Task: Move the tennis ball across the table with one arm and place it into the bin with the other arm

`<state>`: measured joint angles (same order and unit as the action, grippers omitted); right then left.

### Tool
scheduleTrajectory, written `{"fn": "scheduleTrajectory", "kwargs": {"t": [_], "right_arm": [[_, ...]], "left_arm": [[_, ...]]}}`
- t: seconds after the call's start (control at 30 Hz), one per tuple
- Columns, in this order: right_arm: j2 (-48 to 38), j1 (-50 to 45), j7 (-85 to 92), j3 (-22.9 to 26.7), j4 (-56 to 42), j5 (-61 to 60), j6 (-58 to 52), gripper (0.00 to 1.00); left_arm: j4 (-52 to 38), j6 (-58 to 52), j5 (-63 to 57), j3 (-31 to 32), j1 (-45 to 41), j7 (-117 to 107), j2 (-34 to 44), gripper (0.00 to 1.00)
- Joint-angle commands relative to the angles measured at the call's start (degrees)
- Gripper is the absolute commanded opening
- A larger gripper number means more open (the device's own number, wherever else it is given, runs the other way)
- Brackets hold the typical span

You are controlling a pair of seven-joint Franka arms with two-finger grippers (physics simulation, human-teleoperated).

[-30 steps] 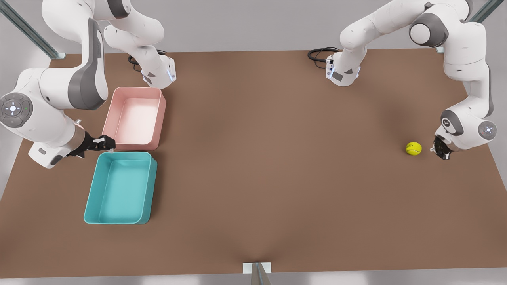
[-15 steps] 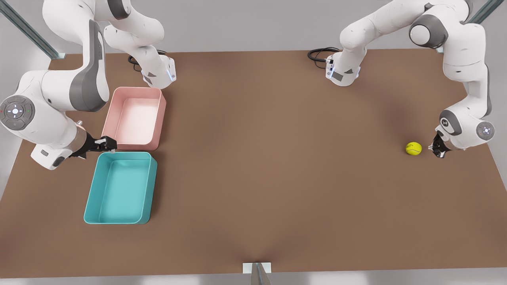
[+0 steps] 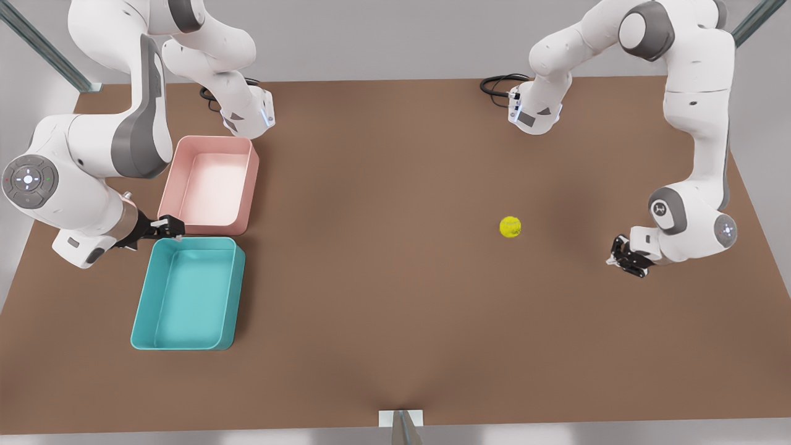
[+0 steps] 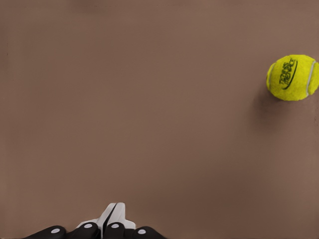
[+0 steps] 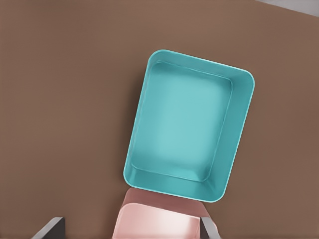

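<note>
While the tennis ball (image 3: 510, 227) lies loose on the bare table (image 3: 395, 321), it sits right of centre in the front view, well apart from both tubs and touched by nothing. The left wrist view shows it (image 4: 292, 77) as a fuzzy yellow-green sphere with dark lettering and a pale seam, casting a soft shadow on the brown surface.

Nearest to it is the left gripper (image 3: 625, 256), low over the table toward the front view's right, clear of the ball with open tabletop between them. Its fingers (image 4: 113, 218) are pressed together with no gap and hold nothing.

Far across the table, at the front view's left, stands the bin (image 3: 185, 296), a teal tub with rounded corners and low walls; its floor is bare and nothing lies inside. The right wrist view shows the same teal interior (image 5: 189, 129) with only smooth plastic. Just beyond the bin, short end to short end and nearly touching, is the pink tub (image 3: 210, 184), likewise holding nothing.

The right gripper (image 3: 168, 226) hovers over the narrow gap between the two tubs, by their near corners. Its fingers (image 5: 48, 228) stand wide apart at the frame's edges, and they grasp nothing.
</note>
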<state>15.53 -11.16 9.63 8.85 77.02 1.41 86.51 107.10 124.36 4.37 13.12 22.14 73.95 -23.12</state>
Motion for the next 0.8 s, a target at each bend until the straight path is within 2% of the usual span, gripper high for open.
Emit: {"fn": "scheduleTrajectory", "kwargs": {"t": [0.0, 0.03, 0.1, 0.13, 0.17, 0.2, 0.23, 0.27, 0.3, 0.47, 0.53, 0.6, 0.7, 0.77], "right_arm": [[-0.1, 0.0, 0.1, 0.0, 0.0, -0.1, 0.0, 1.0], [-0.1, 0.0, 0.2, 0.0, 0.1, -0.1, 0.0, 1.0], [-0.1, 0.0, 0.2, 0.0, 0.0, -0.1, 0.0, 1.0], [-0.1, 0.0, 0.2, 0.0, 0.0, -0.1, 0.0, 1.0], [-0.1, 0.0, 0.2, 0.0, 0.0, -0.1, 0.0, 1.0], [-0.1, 0.0, 0.2, 0.0, 0.1, 0.0, 0.0, 1.0], [-0.1, 0.0, 0.2, 0.1, 0.1, 0.0, 0.0, 1.0], [-0.1, 0.0, 0.2, 0.0, 0.0, -0.1, 0.0, 1.0], [-0.1, 0.0, 0.2, 0.0, 0.0, 0.0, 0.0, 1.0], [0.0, 0.0, 0.2, 0.0, 0.1, 0.0, 0.1, 1.0], [4.1, -3.4, -0.7, -0.6, -2.2, 0.2, 4.6, 1.0], [15.8, -11.7, -18.5, -0.6, -13.5, -2.5, 7.3, 1.0], [26.2, -21.3, -41.3, -0.7, -13.7, -6.2, 28.6, 1.0], [30.4, -25.2, -44.6, -0.7, -14.1, -6.2, 39.3, 1.0]], "left_arm": [[-8.3, -24.0, -7.5, 0.1, -6.7, -68.0, 4.0, 0.21], [-19.4, -37.9, -7.8, 0.2, -10.3, -70.9, 4.0, 0.21], [-36.8, -56.4, -11.4, -0.4, -23.4, -89.8, 5.0, 0.21], [-42.0, -60.9, -10.5, -0.5, -26.3, -93.8, 5.1, 0.21], [-43.1, -62.1, -6.0, -1.2, -26.4, -93.7, 6.1, 0.21], [-42.7, -61.1, -4.1, -1.6, -26.4, -92.9, 7.0, 0.55], [-41.5, -59.1, -4.1, -2.4, -26.4, -93.2, 9.0, 1.0], [-37.7, -58.5, -4.2, -4.7, -26.8, -93.1, 10.6, 1.0], [-37.7, -58.5, -3.1, -7.0, -27.1, -93.0, 10.7, 1.0], [-38.7, -59.8, -2.7, -7.4, -26.4, -92.8, 10.1, 1.0], [-38.7, -61.0, -2.7, -7.5, -24.3, -89.2, 10.2, 1.0], [-38.7, -61.8, -2.8, -7.4, -23.8, -86.9, 10.1, 1.0], [-38.5, -63.5, -2.8, -7.4, -23.9, -86.9, 9.6, 1.0], [-38.3, -63.5, -2.7, -7.3, -23.9, -86.9, 8.9, 1.0]]}}
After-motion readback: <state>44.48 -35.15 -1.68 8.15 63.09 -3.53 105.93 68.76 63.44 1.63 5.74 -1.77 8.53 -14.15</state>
